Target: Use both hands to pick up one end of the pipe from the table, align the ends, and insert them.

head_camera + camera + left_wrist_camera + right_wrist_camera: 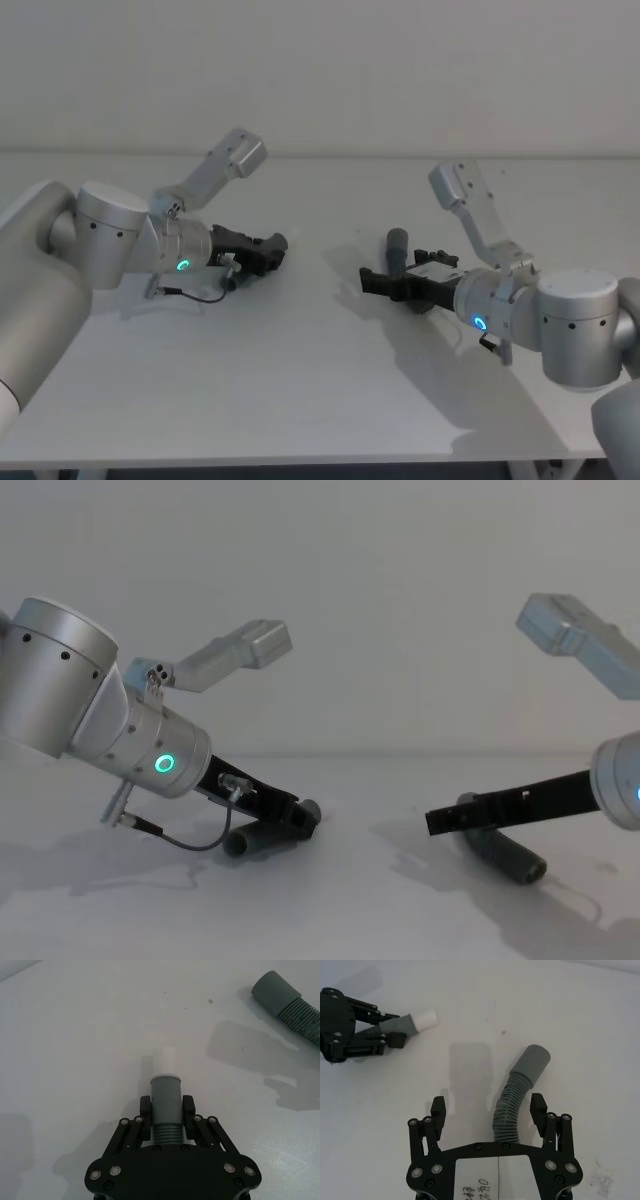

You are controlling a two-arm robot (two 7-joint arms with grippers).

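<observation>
Head view: your black two-fingered left hand [272, 246] and right hand [368, 282] lie low on the plain white matte surface [300, 390]. They point at each other and are well apart, with bare surface between them and in front. Beside the right hand, a dark grey ribbed hose piece with a wide open cuff [397, 244] points its cuff away from you.

Left wrist view: the left hand [166, 1106] is pinching a dark grey ribbed hose piece with a narrow whitish tip [165, 1091]. Its fingers [145, 1106] press on the smooth grey collar. The long axis of the tipped piece runs straight out along the hand, and the whitish tip [163, 1060] leads past the fingertips. The cuffed piece [290, 1002] lies apart, in a corner.

Right wrist view: the right hand [488, 1106] is spread wide. The cuffed piece [510, 1105] lies on the surface between its fingers, nearer one finger and gripped by neither. It curves, and the open cuff [533, 1061] angles off to one side beyond the fingertips. A white label [495, 1180] on the hand carries handwriting you cannot read. Farther off, the left hand [390, 1030] aims its whitish tip [423, 1020] across the open surface.

Chest view: both hands slope down toward the surface. The tipped piece [262, 838] sits low under the left hand [295, 810], and you cannot tell whether it is clear of the surface. The cuffed piece [510, 858] rests under the right hand [440, 820].
</observation>
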